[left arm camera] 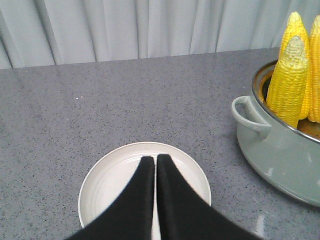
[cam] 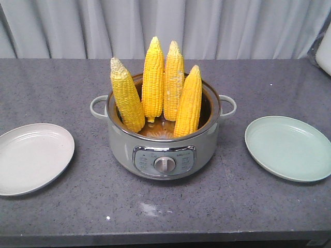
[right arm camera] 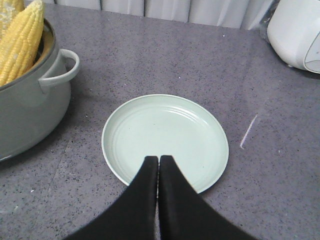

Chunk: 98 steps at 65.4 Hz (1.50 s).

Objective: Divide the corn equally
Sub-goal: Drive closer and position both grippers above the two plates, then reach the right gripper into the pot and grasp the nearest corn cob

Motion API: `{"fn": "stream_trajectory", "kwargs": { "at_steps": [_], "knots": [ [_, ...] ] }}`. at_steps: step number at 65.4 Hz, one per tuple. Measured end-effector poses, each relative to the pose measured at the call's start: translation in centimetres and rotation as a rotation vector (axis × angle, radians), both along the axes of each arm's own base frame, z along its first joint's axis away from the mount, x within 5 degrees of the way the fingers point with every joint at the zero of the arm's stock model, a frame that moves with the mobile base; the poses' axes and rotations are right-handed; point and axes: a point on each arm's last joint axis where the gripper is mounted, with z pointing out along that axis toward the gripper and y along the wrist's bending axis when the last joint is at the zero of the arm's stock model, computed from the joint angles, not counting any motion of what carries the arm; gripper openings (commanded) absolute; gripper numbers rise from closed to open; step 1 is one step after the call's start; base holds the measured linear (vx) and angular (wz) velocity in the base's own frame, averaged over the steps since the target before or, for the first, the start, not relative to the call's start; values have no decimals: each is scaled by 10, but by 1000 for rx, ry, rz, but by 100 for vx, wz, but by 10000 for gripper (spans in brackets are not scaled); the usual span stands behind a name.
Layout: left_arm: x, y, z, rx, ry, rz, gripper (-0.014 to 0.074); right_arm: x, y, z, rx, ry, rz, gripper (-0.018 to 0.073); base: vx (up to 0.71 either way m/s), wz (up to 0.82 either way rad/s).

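Four whole yellow corn cobs (cam: 155, 88) stand upright, tips up, inside the grey-green round electric cooking pot (cam: 163, 150), which sits in the middle of the dark grey speckled stone countertop (cam: 232, 206). The cobs lean side by side against the pot's inner wall (the leftmost tilts outward to the left). A round off-white plate (cam: 31, 157) lies left of the pot and a round pale green plate (cam: 289, 147) lies right of it, both apart from the pot. The left gripper (left arm camera: 155, 161) hovers short of the near edge of the off-white plate, its black tapered fingers pressed together with only a thin seam between them, holding nothing. The right gripper (right arm camera: 158, 161) hangs likewise short of the pale green plate, closed and empty. A white rounded appliance (right arm camera: 297, 32) stands at the far right, before pale grey pleated curtains (cam: 207, 26).
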Motion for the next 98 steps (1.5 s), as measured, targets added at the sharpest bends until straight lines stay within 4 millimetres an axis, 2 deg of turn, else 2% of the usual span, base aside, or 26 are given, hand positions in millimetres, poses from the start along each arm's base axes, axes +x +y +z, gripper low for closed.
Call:
{"fn": "stream_trajectory", "kwargs": {
  "at_steps": [6, 10, 17, 18, 25, 31, 35, 44, 52, 61, 70, 80, 89, 98],
  "knots": [
    [2, 0, -1, 1, 13, 0, 27, 3, 0, -1, -1, 13, 0, 32, 0, 0],
    [3, 0, -2, 2, 18, 0, 78, 4, 0, -2, -4, 19, 2, 95, 0, 0],
    [3, 0, -2, 3, 17, -1, 242, 5, 0, -3, -9, 26, 5, 280, 0, 0],
    [3, 0, -2, 3, 17, -1, 290, 5, 0, -3, -9, 26, 5, 320, 0, 0],
    [3, 0, -1, 3, 13, 0, 461, 5, 0, -3, -10, 32, 5, 540, 0, 0],
    [3, 0, 0, 1, 1, 0, 539, 5, 1, -4, 4, 36, 9, 669, 0, 0],
    [3, 0, 0, -3, 2, -1, 568, 5, 2, -4, 15, 39, 11, 714, 0, 0],
    [4, -1, -1, 21, 36, -17, 576, 7, 5, -2, 32, 65, 43, 704, 0, 0],
    [11, -2, 7, 99, 124, -67, 576, 19, 14, 11, 68, 108, 138, 659, 0, 0],
    [20, -12, 11, 156, 192, -170, 575, 44, 27, 22, 104, 152, 285, 610, 0, 0],
    [22, -24, 9, 212, 200, -284, 575, 79, 41, 26, 110, 212, 416, 591, 0, 0],
    [23, -29, 8, 224, 201, -324, 575, 113, 77, 29, 24, 271, 540, 589, 0, 0],
    [23, -29, 8, 226, 200, -326, 575, 146, 110, 28, -68, 337, 515, 589, 0, 0],
    [23, -29, 8, 226, 200, -326, 575, 170, 147, 25, -99, 394, 482, 589, 0, 0]
  ]
}}
